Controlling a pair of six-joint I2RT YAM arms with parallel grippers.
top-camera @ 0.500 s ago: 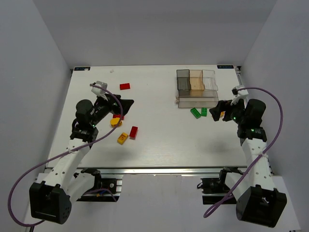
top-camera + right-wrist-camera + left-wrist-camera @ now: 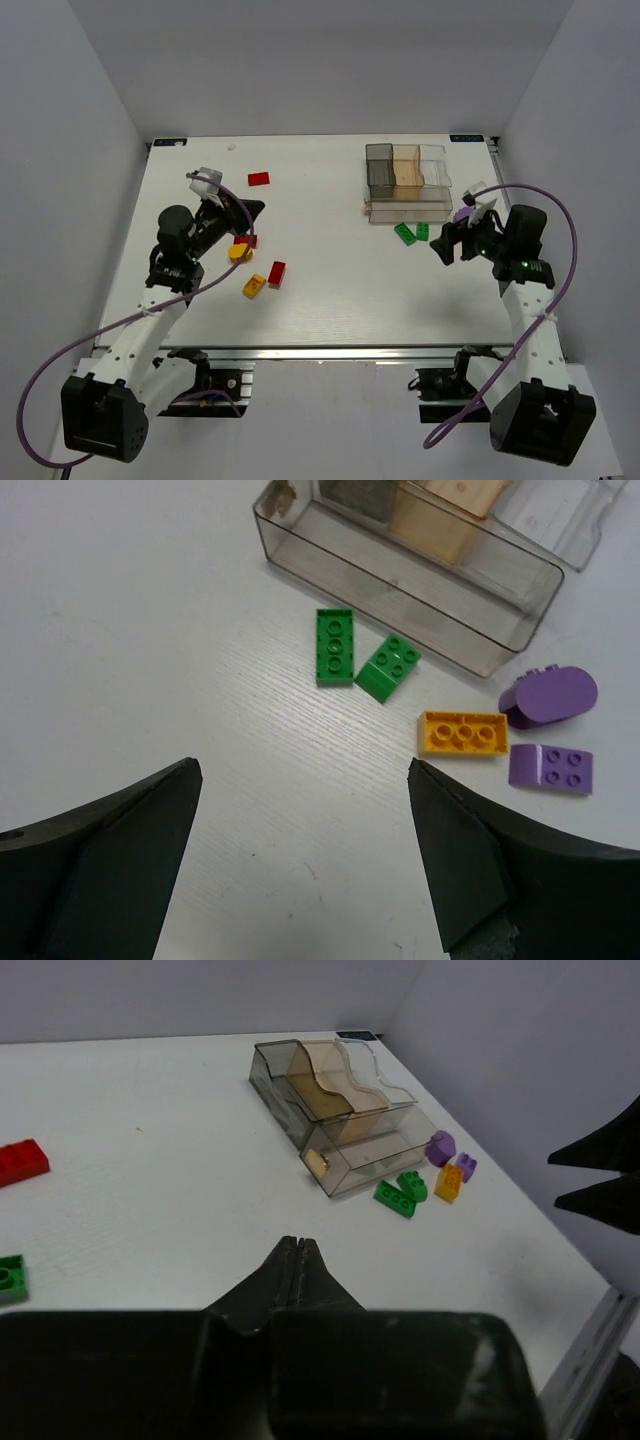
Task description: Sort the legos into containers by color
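Observation:
The containers stand at the back right, three small bins in a row with a shallow front tray. In front of the tray lie two green legos, a yellow one and two purple ones. My right gripper hovers open just short of this group, nothing between its fingers. On the left, red legos and yellow legos are scattered. My left gripper is shut and empty, pointing toward the containers.
A red brick and a green brick lie at the left edge of the left wrist view. Grey walls enclose the table on three sides. The right gripper's fingers show dark at the right of that view.
The left gripper's fingers look narrower and have closed in place. The right gripper has shifted a little toward me, near the green legos.

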